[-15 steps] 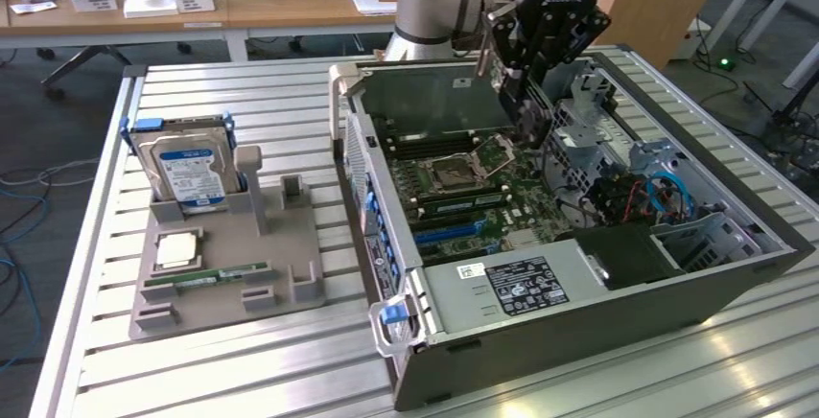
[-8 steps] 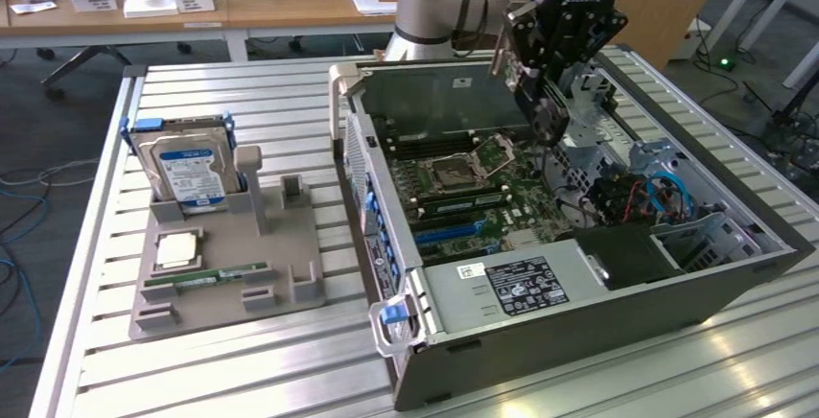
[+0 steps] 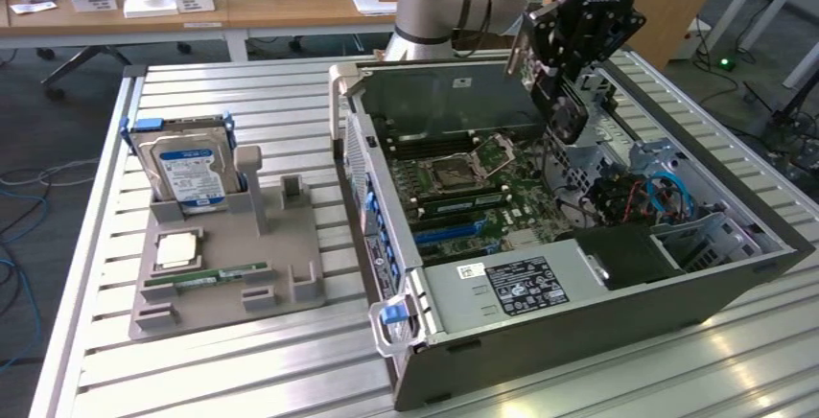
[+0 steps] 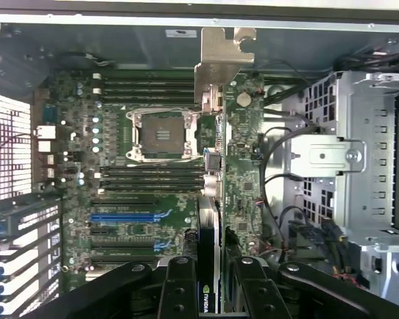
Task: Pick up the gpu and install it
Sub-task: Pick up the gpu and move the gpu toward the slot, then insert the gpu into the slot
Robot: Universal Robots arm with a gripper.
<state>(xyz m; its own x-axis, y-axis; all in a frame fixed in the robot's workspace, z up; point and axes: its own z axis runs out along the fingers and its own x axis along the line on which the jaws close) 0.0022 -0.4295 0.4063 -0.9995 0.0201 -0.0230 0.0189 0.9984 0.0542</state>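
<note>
My gripper [image 3: 578, 49] hangs over the far side of the open computer case [image 3: 576, 341] and is shut on the gpu [image 3: 566, 116], a thin black card held on edge above the motherboard [image 3: 467, 183]. In the wrist view the gpu [image 4: 211, 199] appears edge-on between my black fingers [image 4: 178, 286], with its silver bracket [image 4: 223, 60] at the far end, and the gripper [image 4: 211, 282] clamps its near end. The card floats above the board beside the processor socket [image 4: 161, 133]. A blue expansion slot [image 4: 126, 216] lies on the board to one side of the card.
On the exterior view's left, a grey holder [image 3: 288, 255] carries a silver hard drive [image 3: 190, 164], a processor chip [image 3: 176, 250] and a green memory stick [image 3: 205, 279]. Drive cages and cables [image 3: 640, 197] fill the case's right side. A power supply [image 3: 519, 284] sits at its front.
</note>
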